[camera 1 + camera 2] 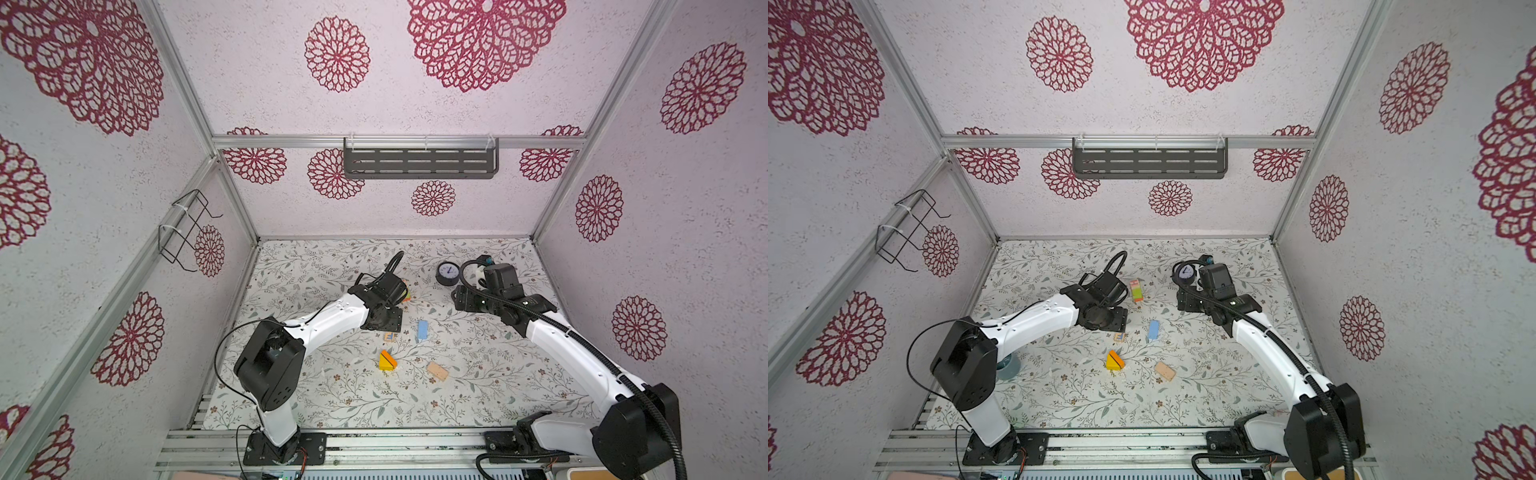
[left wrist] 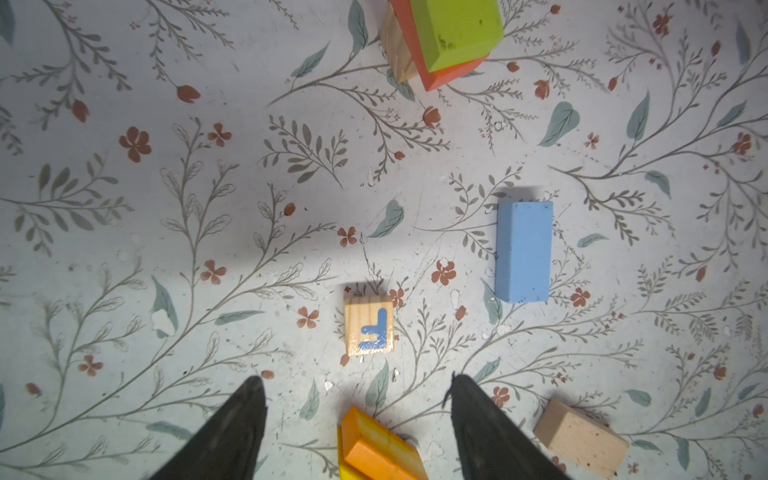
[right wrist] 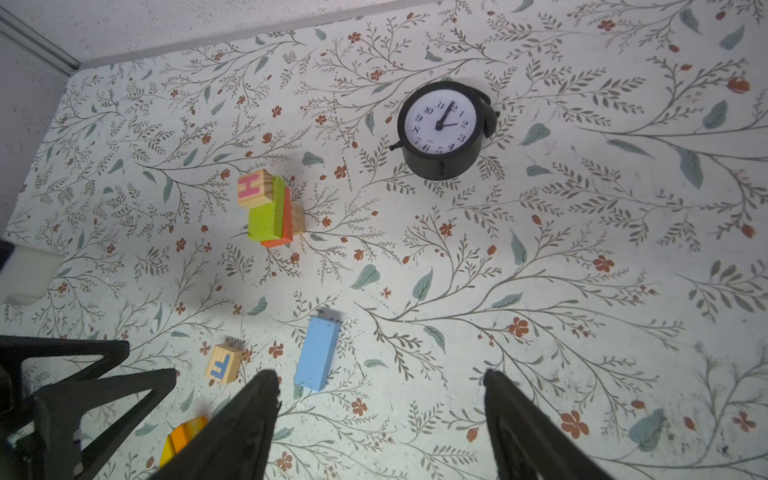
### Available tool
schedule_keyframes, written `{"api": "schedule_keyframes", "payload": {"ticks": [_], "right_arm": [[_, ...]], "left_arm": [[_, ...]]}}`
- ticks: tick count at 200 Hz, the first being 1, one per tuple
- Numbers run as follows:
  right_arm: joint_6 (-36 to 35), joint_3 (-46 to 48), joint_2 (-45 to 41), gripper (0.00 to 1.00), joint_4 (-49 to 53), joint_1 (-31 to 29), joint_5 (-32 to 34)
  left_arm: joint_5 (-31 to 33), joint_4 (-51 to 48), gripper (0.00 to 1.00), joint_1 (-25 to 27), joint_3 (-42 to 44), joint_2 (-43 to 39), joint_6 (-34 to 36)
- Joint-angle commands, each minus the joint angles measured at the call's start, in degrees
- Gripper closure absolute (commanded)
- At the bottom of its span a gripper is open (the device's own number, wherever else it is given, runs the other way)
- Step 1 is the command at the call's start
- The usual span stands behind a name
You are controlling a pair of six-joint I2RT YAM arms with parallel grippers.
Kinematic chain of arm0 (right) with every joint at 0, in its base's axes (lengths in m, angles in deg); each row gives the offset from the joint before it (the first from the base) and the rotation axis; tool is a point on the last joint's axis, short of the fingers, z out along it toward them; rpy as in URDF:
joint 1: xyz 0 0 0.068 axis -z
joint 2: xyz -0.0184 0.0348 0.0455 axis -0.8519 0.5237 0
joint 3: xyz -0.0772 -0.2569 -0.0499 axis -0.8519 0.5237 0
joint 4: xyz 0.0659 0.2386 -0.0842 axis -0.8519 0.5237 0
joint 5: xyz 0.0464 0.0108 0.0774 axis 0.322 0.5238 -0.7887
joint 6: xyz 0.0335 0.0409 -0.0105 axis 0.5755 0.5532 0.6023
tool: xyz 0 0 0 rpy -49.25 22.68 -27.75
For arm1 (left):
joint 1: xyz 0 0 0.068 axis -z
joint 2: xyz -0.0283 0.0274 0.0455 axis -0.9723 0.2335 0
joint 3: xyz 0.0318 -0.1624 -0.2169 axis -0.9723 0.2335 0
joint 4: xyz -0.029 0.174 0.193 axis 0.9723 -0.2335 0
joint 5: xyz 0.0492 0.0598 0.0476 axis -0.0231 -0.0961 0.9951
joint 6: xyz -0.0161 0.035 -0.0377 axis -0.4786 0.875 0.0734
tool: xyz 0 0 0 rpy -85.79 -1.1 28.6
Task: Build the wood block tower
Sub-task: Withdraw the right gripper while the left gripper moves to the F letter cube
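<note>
Hovering near the F cube (image 2: 369, 330), the left gripper (image 2: 356, 380) stands spread and empty; the right gripper (image 3: 379, 374) (likewise empty) gapes wide near the blue brick (image 3: 317, 353).

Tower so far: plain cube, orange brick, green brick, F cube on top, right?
No. The cube on top of the green brick is the H cube; the F cube lies loose on the table. The right wrist view shows it. The rest is correct.
</note>
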Motion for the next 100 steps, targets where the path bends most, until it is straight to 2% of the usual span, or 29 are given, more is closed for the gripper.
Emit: {"api": "schedule_keyframes", "payload": {"ticks": [1,100], "right_arm": [[0.7,1.3,-2.5,0.19,-1.5,1.0,-1.5],[-0.3,3.6,-4.3,0.19,-1.4,2.8,-3.3]], "left_arm": [[-0.7,-0.2,0.28,0.7,-1.0,2.6,-0.3],[-2.8,2.5,0.32,3.4,-2.4,9.5,-6.4]]}}
